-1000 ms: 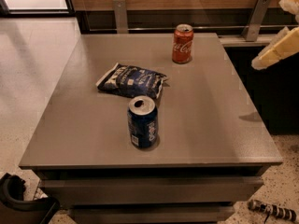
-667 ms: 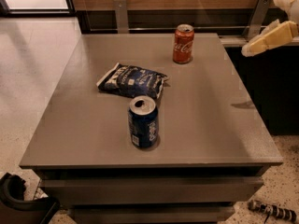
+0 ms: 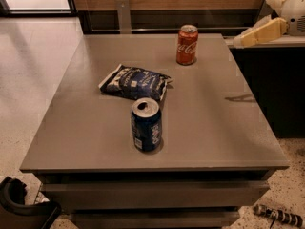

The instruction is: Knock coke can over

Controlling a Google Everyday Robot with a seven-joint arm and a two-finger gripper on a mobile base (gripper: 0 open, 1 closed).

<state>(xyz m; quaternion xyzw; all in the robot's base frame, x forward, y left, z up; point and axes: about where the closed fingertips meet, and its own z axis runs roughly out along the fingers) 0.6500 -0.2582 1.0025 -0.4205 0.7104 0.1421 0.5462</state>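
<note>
The coke can (image 3: 187,44), red-orange with white script and a silver top, stands upright near the far edge of the grey table (image 3: 219,128). My gripper (image 3: 249,36), cream-coloured, hangs in the air at the top right. It is just past the table's right far corner, to the right of the can and several centimetres higher than its top. It is apart from the can and touches nothing.
A dark blue can (image 3: 146,125) stands upright near the table's front middle. A blue crinkled snack bag (image 3: 135,82) lies flat between the two cans. A dark counter (image 3: 267,80) stands to the right of the table. A wooden wall runs behind.
My gripper has moved left, closer to the coke can. The cans and the bag have not moved.
</note>
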